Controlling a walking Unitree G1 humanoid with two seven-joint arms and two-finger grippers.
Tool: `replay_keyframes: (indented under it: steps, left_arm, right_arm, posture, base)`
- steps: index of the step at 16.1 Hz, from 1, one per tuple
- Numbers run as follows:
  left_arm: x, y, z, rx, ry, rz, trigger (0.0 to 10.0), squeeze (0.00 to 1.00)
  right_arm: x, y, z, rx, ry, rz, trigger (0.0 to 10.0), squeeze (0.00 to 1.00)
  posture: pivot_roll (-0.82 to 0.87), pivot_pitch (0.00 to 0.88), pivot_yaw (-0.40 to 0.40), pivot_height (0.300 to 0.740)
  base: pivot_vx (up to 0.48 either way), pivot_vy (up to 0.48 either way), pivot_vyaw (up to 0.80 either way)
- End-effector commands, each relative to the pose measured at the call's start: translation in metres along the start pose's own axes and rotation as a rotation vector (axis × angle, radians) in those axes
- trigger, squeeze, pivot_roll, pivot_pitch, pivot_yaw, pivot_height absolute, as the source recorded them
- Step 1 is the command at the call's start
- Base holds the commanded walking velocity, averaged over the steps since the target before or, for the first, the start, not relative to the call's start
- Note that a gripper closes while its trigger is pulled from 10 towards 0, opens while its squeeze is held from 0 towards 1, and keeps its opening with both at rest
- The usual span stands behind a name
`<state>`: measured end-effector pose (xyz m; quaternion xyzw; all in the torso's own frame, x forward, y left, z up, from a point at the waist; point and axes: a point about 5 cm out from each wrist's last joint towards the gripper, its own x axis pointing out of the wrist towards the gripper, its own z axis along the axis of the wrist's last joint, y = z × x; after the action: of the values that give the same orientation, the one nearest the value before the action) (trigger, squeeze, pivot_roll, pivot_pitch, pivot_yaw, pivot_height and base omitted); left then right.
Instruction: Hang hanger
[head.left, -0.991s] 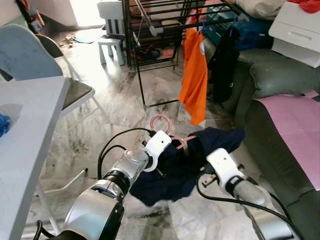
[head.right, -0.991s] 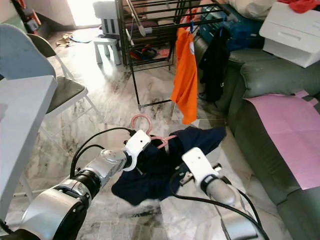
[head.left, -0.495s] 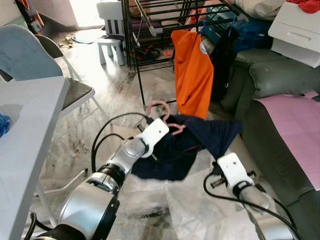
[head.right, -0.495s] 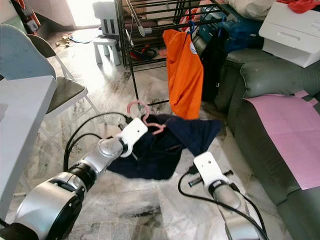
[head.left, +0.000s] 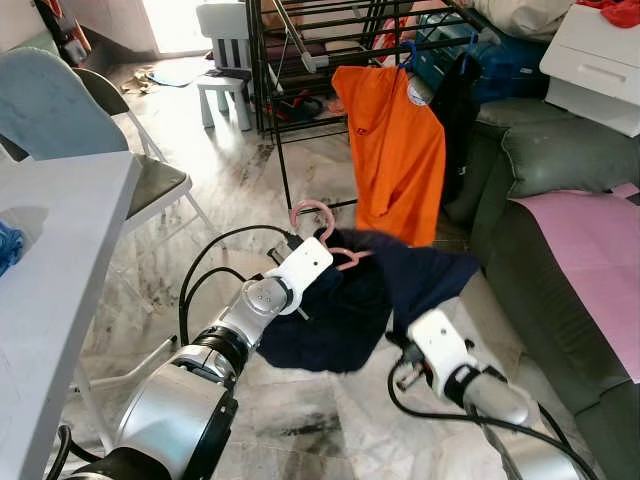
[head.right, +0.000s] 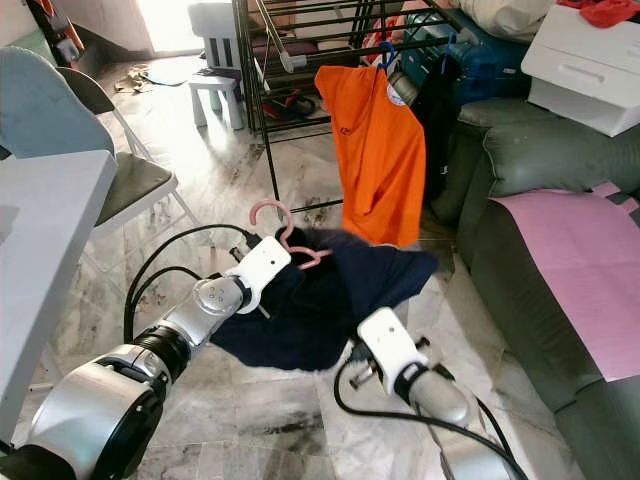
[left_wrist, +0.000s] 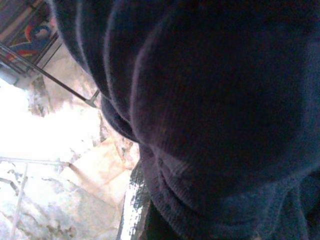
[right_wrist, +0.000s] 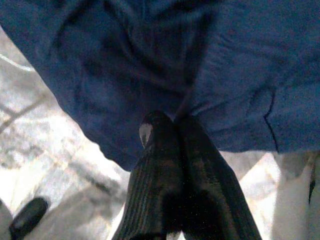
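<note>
A pink hanger (head.left: 347, 260) carries a navy garment (head.left: 345, 310) low over the marble floor, in front of the black drying rack (head.left: 300, 40). My left gripper (head.left: 322, 262) is shut on the hanger just below its hook; the white wrist housing and the cloth hide its fingers. In the left wrist view the navy garment (left_wrist: 210, 110) is close against the camera. My right gripper (right_wrist: 172, 120) is shut, its tips pressed into the garment's lower edge (right_wrist: 240, 115), and a crease runs up from them. Its white wrist (head.left: 435, 345) sits under the garment's right side.
An orange shirt (head.left: 395, 150) and a black garment (head.left: 460, 110) hang on the rack right behind the hanger. A green sofa (head.left: 560, 160) with a pink sheet (head.left: 590, 250) is on the right. On the left stand a white table (head.left: 50, 250) and a chair (head.left: 60, 110).
My left gripper lifted the hanger slightly. My right gripper shifted slightly and is at the garment's lower edge. The orange shirt swung round to face me.
</note>
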<state>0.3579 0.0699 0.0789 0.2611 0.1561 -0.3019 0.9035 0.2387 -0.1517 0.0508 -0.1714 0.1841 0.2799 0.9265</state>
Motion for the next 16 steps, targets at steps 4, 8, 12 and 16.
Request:
replay_keyframes:
  steps: [4, 8, 12, 16]
  left_arm:
    - [0.004, 0.009, 0.045, -0.057, -0.183, 0.078, 0.0, 0.0]
    - [0.003, 0.011, 0.038, -0.044, -0.169, 0.095, 0.0, 0.0]
    - [0.0, 0.014, 0.031, 0.014, -0.154, 0.102, 0.0, 0.0]
    - [-0.005, 0.015, 0.022, 0.266, -0.165, 0.03, 0.0, 0.0]
  right_arm:
    - [-0.002, 0.015, -0.023, 0.071, 0.093, 0.059, 10.0, 1.0]
    - [-0.017, -0.008, -0.018, 0.075, 0.04, -0.057, 10.0, 1.0]
    - [-0.031, -0.017, -0.006, 0.027, -0.011, -0.061, 10.0, 1.0]
    - [-0.053, -0.032, 0.01, -0.094, -0.047, -0.059, 10.0, 1.0]
  posture:
    - [-0.07, 0.0, 0.049, 0.74]
    - [-0.08, 0.0, 0.043, 0.74]
    - [-0.08, 0.0, 0.042, 0.74]
    - [-0.09, 0.0, 0.047, 0.74]
  base:
    - [0.0, 0.0, 0.0]
    - [0.0, 0.0, 0.0]
    - [0.0, 0.0, 0.0]
    - [0.0, 0.0, 0.0]
